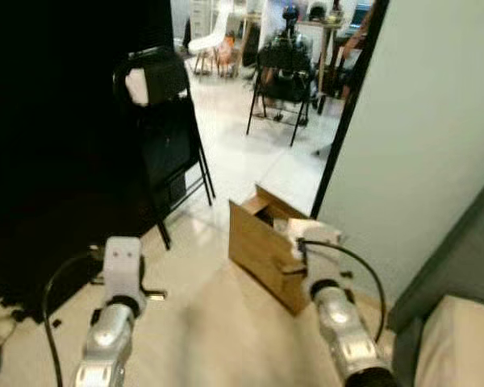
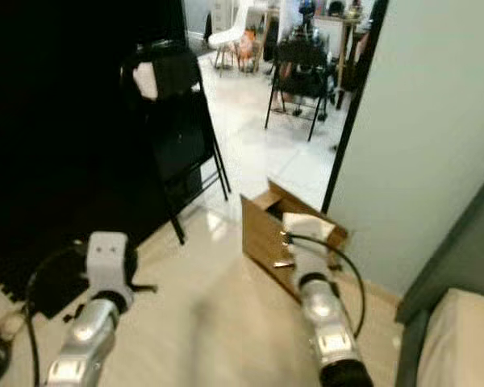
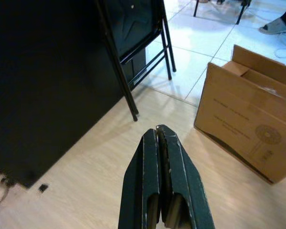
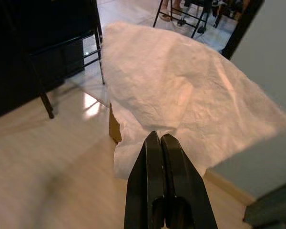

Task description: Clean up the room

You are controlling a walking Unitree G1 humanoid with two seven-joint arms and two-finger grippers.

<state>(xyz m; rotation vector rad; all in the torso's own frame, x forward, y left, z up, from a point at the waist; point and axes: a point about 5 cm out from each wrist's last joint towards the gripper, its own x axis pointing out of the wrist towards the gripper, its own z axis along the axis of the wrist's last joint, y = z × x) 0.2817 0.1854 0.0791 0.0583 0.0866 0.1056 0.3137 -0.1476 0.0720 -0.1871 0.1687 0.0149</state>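
An open brown cardboard box [image 1: 262, 254] stands on the pale wood floor against the grey wall. My right gripper [image 4: 156, 136] is shut on a crumpled white paper sheet [image 4: 181, 90], which hangs over the box's open top [image 2: 306, 224] and hides most of the box in the right wrist view. My left gripper [image 3: 158, 130] is shut with nothing in it. It hovers over bare floor to the left of the box [image 3: 248, 124].
A black folding chair [image 1: 165, 137] stands before a dark panel on the left. The grey wall [image 1: 427, 121] and a beige cushion [image 1: 460, 339] close off the right. Past the doorway are tiled floor, another loaded black chair [image 1: 286, 68] and a person's sandalled foot [image 3: 276, 26].
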